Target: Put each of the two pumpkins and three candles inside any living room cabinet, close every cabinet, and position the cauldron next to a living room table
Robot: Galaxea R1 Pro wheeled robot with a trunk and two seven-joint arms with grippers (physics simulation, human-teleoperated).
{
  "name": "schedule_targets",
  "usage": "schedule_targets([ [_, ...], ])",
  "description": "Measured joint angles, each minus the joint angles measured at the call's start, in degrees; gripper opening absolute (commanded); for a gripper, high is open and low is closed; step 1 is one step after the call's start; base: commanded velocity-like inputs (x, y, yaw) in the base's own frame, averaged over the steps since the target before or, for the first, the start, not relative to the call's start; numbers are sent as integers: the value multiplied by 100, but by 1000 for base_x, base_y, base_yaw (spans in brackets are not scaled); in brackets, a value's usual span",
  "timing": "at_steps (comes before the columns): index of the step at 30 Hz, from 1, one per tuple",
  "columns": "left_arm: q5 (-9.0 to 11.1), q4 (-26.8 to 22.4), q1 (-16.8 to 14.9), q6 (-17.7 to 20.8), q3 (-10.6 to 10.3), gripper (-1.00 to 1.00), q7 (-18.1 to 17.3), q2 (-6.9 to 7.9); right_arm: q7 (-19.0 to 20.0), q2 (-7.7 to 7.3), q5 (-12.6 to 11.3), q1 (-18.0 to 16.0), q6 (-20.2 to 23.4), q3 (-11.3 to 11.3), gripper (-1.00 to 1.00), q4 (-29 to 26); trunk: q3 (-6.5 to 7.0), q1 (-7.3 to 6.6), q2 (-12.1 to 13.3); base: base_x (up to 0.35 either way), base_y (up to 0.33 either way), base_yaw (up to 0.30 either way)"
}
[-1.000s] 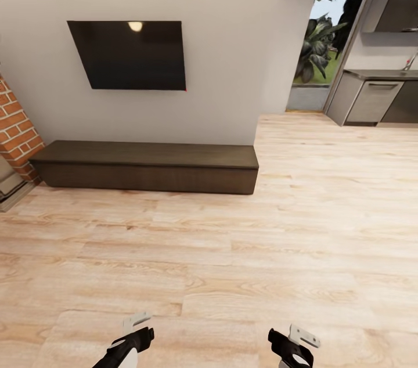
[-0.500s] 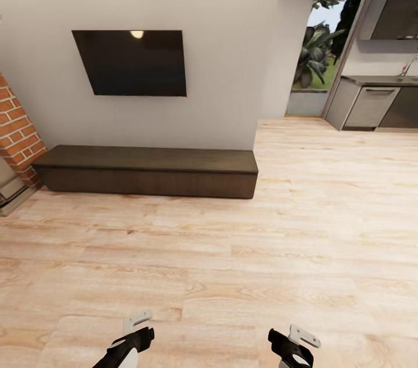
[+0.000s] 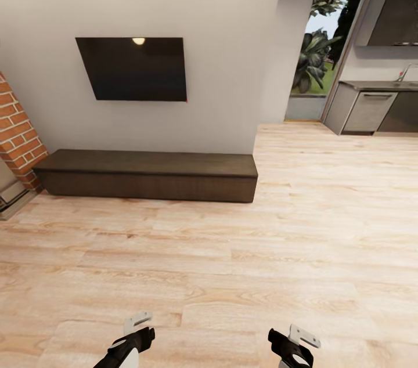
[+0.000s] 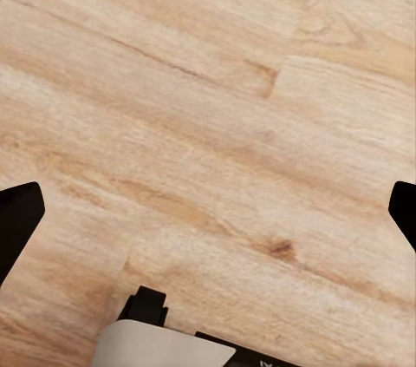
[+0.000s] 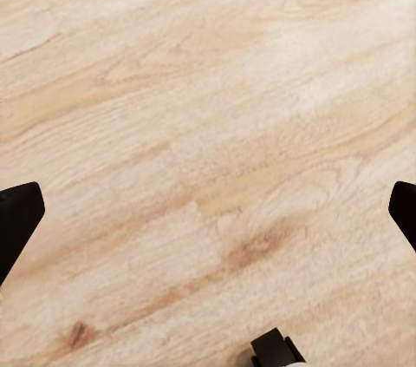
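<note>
The cabinet (image 3: pixel 148 179), a long, low dark-brown unit, stands against the grey wall under a black TV, some way ahead of me, with all its fronts shut. My left gripper (image 3: pixel 136 336) and right gripper (image 3: pixel 290 342) hang low at the near edge of the head view, over bare wooden floor. In the left wrist view the left gripper (image 4: pixel 208 215) is open, its black fingertips (image 4: pixel 17 219) far apart with only floorboards between them. The right gripper (image 5: pixel 208 215) is open over the floor in the same way. The pumpkins, candles, cauldron and table are out of view.
A wall-mounted TV (image 3: pixel 136 69) hangs above the cabinet. A brick fireplace corner (image 3: pixel 20 144) juts out at the left. To the right, past the wall's end, grey kitchen units (image 3: pixel 371 112) and a glass door (image 3: pixel 316 60) with plants outside. Wide wooden floor (image 3: pixel 232 252) lies between.
The whole picture has slid downward a little, so the camera has moved: more ceiling and kitchen show now. The cabinet stays shut and both grippers keep their pose.
</note>
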Motion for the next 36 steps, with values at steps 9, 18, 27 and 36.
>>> schedule_targets([
  [9, -1, 0, 0, 0, 1, 100, 0, 2, 0, 2, 0, 0, -7, 2, 100, 0, 82, -1, 0, 43, 0, 0],
  [18, 3, 0, 0, 0, -2, 100, 1, -12, 0, 5, 19, 0, 7, 5, 100, 0, 164, -3, -1, 213, 0, 0],
  [27, 7, 0, 0, 5, -2, 100, 7, -14, 0, 6, -1, 0, 9, 0, 100, 0, 246, -3, 0, 322, 0, 0],
  [36, 11, 0, 0, 5, -3, 100, 9, -19, -6, 5, -16, 2, 1, 1, 100, 5, 329, -3, 0, 328, -28, 0],
])
